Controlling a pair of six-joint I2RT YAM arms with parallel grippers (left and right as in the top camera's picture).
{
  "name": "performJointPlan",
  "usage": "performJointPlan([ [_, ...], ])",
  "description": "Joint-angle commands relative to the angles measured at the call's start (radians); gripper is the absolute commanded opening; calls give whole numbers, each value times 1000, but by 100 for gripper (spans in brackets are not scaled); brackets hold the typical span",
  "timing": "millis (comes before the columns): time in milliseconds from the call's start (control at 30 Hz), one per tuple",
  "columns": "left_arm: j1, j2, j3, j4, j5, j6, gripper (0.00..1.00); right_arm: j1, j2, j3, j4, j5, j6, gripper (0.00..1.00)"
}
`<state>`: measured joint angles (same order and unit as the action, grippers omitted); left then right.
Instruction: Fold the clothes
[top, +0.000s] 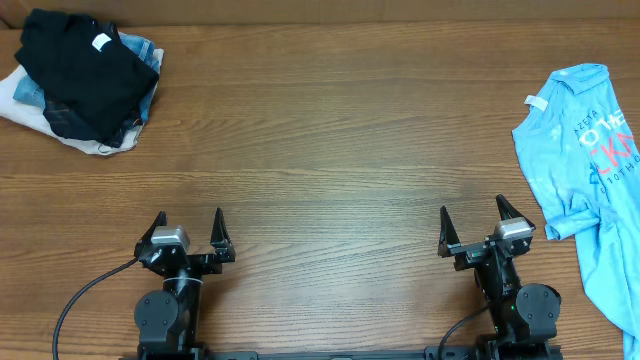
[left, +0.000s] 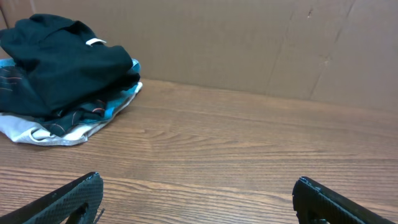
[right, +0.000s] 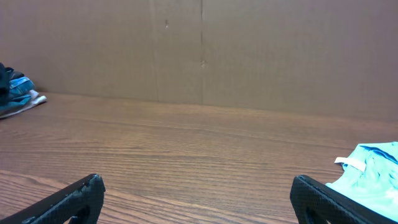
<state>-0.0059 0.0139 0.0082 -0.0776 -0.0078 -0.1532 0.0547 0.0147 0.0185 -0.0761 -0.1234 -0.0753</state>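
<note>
Reach is what I'd watch from where I stand. The blue shirt (top: 585, 170) lies rumpled at the 3 o'clock edge of the surface (top: 320, 150), partly running out of the overhead view on that side. Its long axis goes roughly 12 to 6: the collar with the white label sits at the far, 12 o'clock end, and the hem trails down toward the near edge, just past the right arm's base.

The right end effector (top: 472, 215) is parked at the near edge with its jaws spread wide and nothing between them. From it the shirt sits at about 2 o'clock, near but not touching (the right wrist view catches only a corner of blue cloth low on its right). The left end effector (top: 189, 220) is spread just as wide, also empty, and well apart from the shirt, across most of the surface. What lies beyond it, at about 11 o'clock, is the pile topped by a black garment (top: 85, 75).

So the right arm is plainly the nearer one. My guess is the shirt needs dragging toward the centre and flattening before any fold.
</note>
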Motion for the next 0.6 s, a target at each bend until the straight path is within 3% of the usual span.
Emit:
performJointPlan([
  [0,6,-9,-3,0,12,16,100,1,-12,-11,4,3,0,100],
  [567,6,-9,-3,0,12,16,100,1,-12,-11,9,-5,0,100],
])
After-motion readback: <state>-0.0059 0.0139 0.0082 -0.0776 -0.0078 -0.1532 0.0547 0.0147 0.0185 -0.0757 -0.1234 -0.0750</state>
